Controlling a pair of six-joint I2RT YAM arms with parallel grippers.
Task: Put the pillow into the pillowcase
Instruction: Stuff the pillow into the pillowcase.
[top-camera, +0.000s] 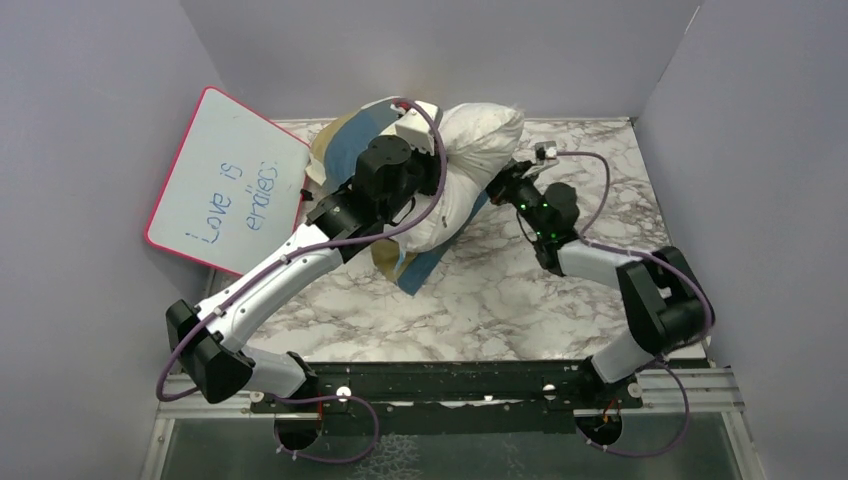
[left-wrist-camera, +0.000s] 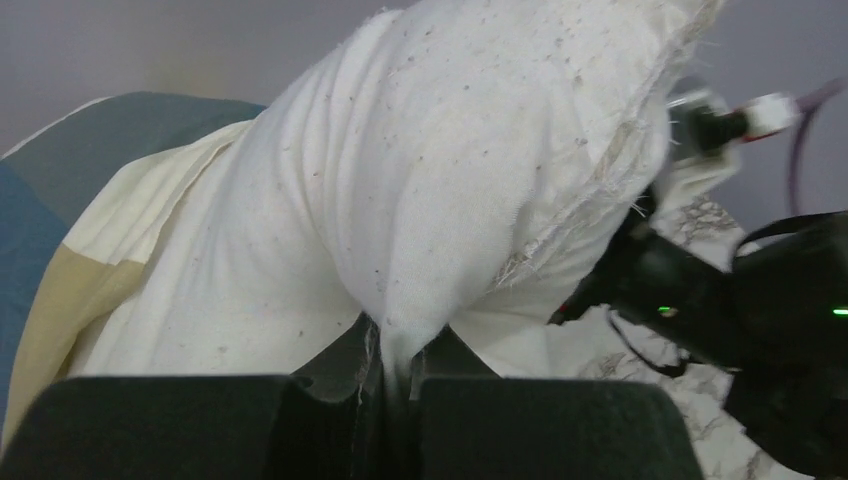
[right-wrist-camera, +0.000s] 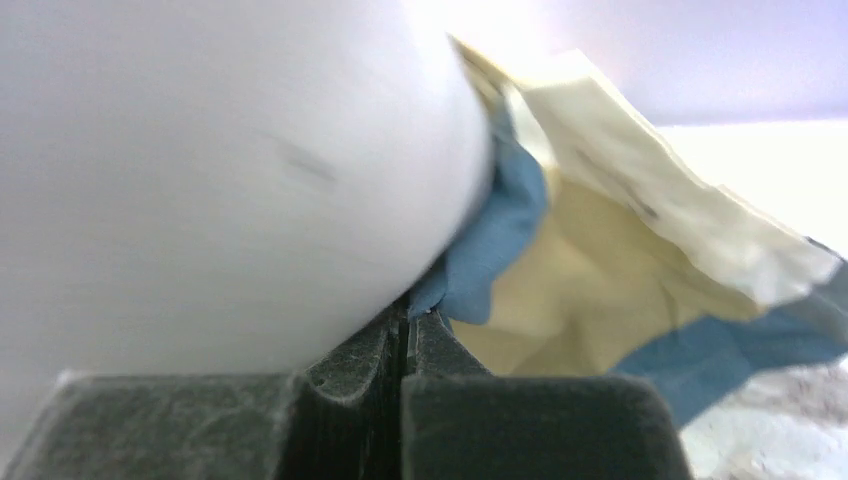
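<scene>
Pillow sits at back of table, half over pillowcase; left gripper pinches a pillow fold, right gripper seemingly nips the blue hem, so lift hem clear and feed pillow in slowly

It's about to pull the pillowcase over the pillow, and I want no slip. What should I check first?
1. Left gripper pinches the pillow: ok, shut on a fold of white fabric.
2. Right gripper closed: ok.
3. Right gripper has caught the pillowcase: cannot tell. Blue cloth meets its tips, but no pinch shows.
4. Pillow inside the pillowcase: not ok. Most of it lies bare in the top view.
5. Arms apart: ok, the pillow lies between the grippers.
</scene>
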